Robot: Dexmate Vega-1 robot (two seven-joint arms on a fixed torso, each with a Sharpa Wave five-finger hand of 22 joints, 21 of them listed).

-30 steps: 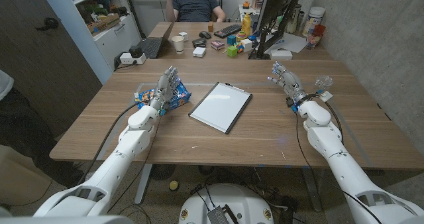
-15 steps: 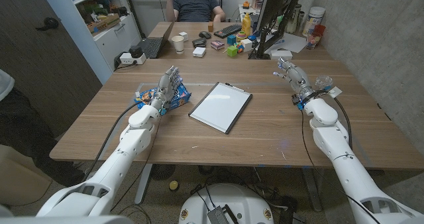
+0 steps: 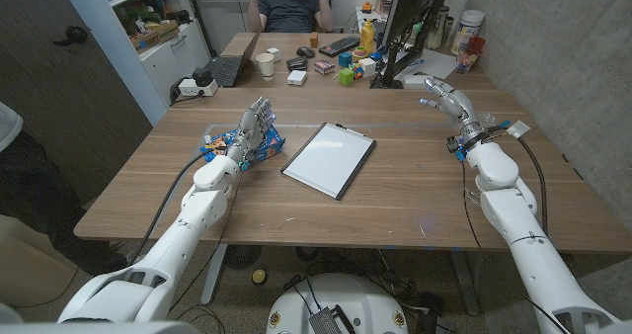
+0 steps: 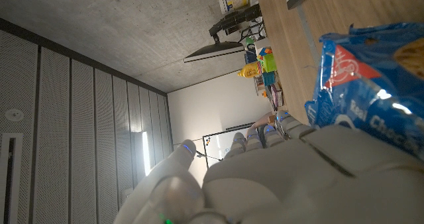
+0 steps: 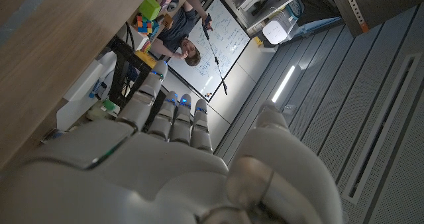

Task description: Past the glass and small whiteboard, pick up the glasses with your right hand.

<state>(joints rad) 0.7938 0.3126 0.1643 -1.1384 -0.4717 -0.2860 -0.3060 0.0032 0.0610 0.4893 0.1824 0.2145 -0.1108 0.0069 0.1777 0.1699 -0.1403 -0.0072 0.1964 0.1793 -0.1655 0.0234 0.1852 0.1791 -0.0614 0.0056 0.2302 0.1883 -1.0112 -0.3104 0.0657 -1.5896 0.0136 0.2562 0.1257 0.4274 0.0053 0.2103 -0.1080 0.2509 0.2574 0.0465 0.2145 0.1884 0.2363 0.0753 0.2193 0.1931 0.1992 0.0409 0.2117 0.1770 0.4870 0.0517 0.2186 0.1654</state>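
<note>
The small whiteboard (image 3: 329,159) lies tilted in the middle of the near table. My right hand (image 3: 449,102) hovers at the table's far right with its fingers spread and nothing in it; the same right hand (image 5: 165,151) reaches along the wooden table top (image 5: 40,45). The clear glass is hard to make out beside my right wrist. I cannot pick out the glasses among the small things on the far table. My left hand (image 3: 247,134) stands upright with straight fingers against a blue snack bag (image 3: 261,146), which also fills the side of the left wrist view as a blue snack bag (image 4: 371,85).
A second table behind holds a monitor (image 3: 410,18), a keyboard (image 3: 339,45), a paper cup (image 3: 266,65), a laptop (image 3: 225,70) and several small items. A person (image 3: 294,3) sits at its far end. A concrete wall runs along the right.
My right hand has risen and moved a little to the right. The left hand and the whiteboard have not moved.
</note>
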